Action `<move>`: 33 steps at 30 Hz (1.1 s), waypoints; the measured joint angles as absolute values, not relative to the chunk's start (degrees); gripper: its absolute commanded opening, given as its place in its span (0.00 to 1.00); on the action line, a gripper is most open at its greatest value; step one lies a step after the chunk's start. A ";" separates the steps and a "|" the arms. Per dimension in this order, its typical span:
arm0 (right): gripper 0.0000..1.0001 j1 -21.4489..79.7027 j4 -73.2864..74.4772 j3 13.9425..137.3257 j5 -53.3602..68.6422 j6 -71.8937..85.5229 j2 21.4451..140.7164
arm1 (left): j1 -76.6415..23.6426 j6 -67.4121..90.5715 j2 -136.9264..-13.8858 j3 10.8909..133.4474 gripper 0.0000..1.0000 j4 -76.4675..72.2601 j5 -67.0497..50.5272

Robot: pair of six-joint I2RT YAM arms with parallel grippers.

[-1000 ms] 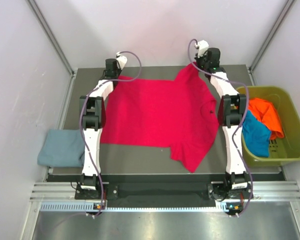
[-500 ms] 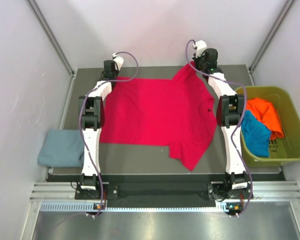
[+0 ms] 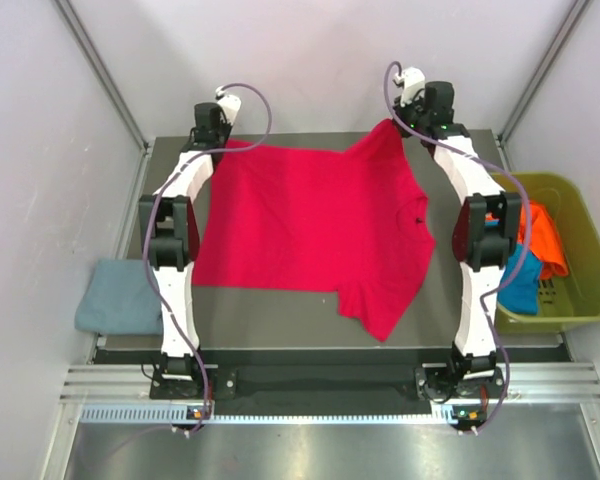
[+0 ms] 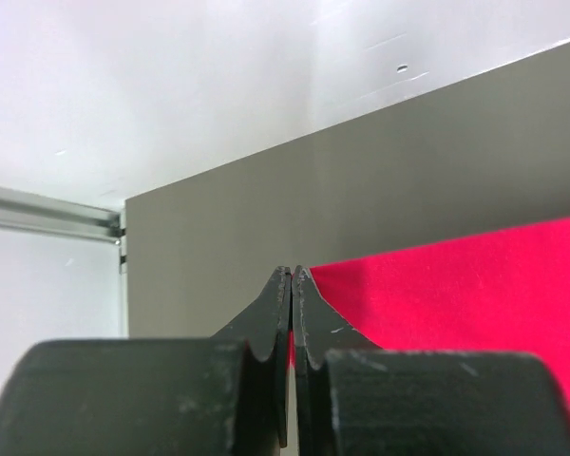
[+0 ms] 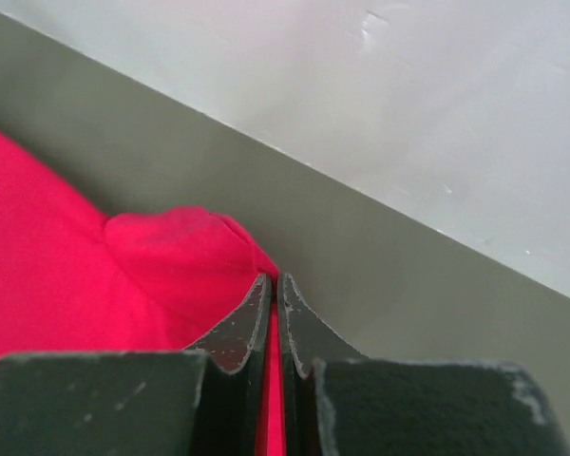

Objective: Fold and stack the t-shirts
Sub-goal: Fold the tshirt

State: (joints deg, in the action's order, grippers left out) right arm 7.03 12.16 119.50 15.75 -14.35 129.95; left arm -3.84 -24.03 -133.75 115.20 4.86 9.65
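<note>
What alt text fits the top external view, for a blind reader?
A crimson t-shirt lies spread on a grey table, its far corners pinched in the jaws of the left arm and right arm. A folded grey-blue t-shirt sits at the left; an olive-green bin at right holds an orange t-shirt and a turquoise t-shirt.

White walls (image 3: 310, 60), grey table (image 3: 280, 310), metal rail (image 3: 320, 382) in front

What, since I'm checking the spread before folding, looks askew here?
The red t-shirt lies crooked: a flap juts toward the near edge at right, and cloth bunches beside the right gripper, shut on it.
</note>
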 measured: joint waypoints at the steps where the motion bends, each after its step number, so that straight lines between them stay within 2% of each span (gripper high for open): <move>1: 0.00 7.03 12.99 118.02 16.29 -14.37 127.87 | -3.84 -24.01 -132.35 114.32 0.00 5.34 9.34; 7: 0.00 7.01 15.88 109.08 18.33 -14.41 117.91 | -3.81 -23.88 -124.25 106.13 0.00 7.73 7.75; 16: 0.00 7.01 21.41 99.33 19.68 -14.48 111.74 | -3.77 -22.74 -118.32 96.66 0.00 9.58 6.83; 33: 0.00 7.03 24.73 88.01 20.51 -14.28 96.40 | -2.90 -21.08 -108.36 88.55 0.00 11.09 6.76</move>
